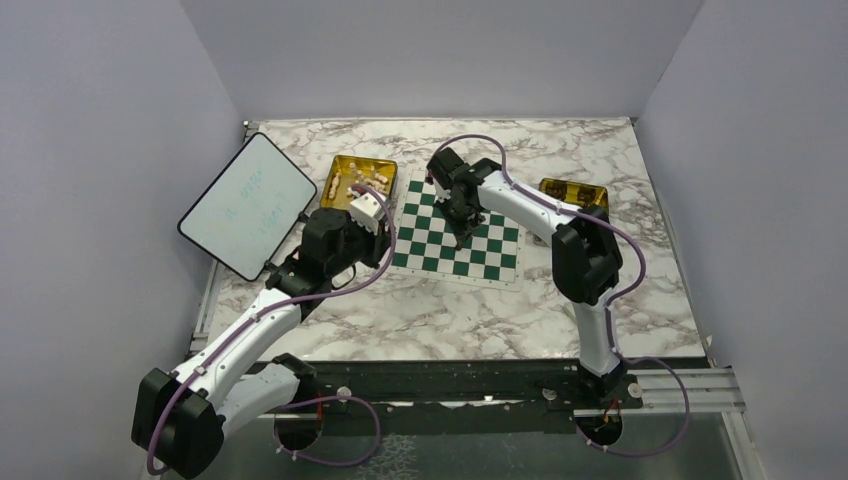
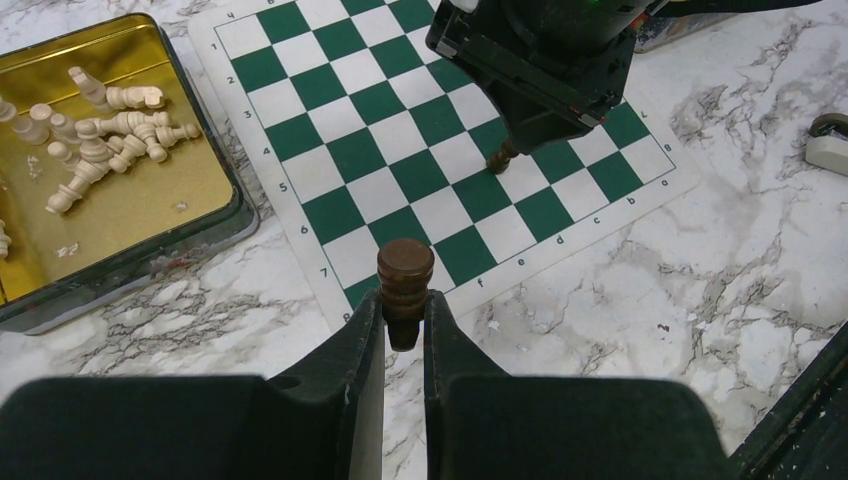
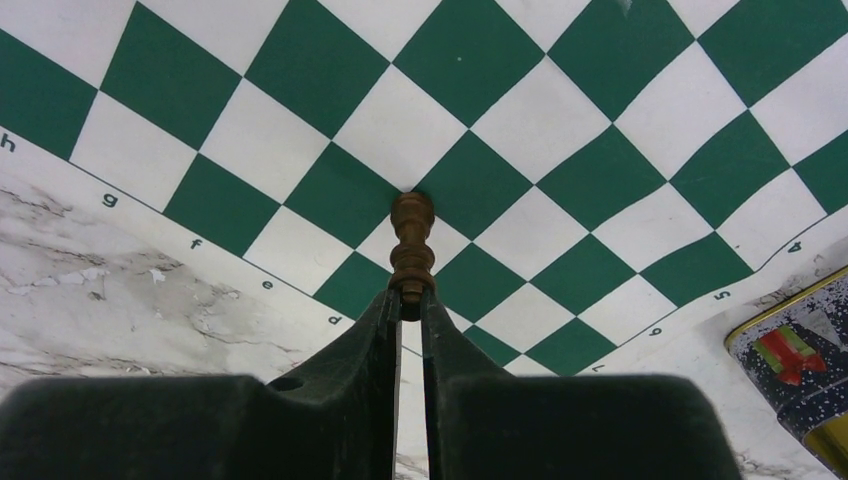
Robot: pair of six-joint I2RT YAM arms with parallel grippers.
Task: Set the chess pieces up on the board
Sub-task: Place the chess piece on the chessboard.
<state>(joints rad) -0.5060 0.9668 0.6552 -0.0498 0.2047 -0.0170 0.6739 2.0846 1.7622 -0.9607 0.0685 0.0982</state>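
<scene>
Now left gripper [image 2: 404, 318]: hovering at edge of board [image 2: 380, 100], pinching brown piece [image 2: 405, 275].
Right gripper [image 3: 405, 305]: pointing down over board, opening around second piece [image 3: 411, 235].

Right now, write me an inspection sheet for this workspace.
Surface: marble-pattern table.
Job's things: green-and-white board, no free-standing piece seen; cream pieces heaped in the gold tray.
Clutter: white tablet at left; second tray at right.
Grippers: left gripper, jaws shut on a brown piece by the board's edge; right gripper, jaws opening around another brown piece over the board.
Cables: purple cables loop along both arms.
Surroundings: plain grey walls.
</scene>
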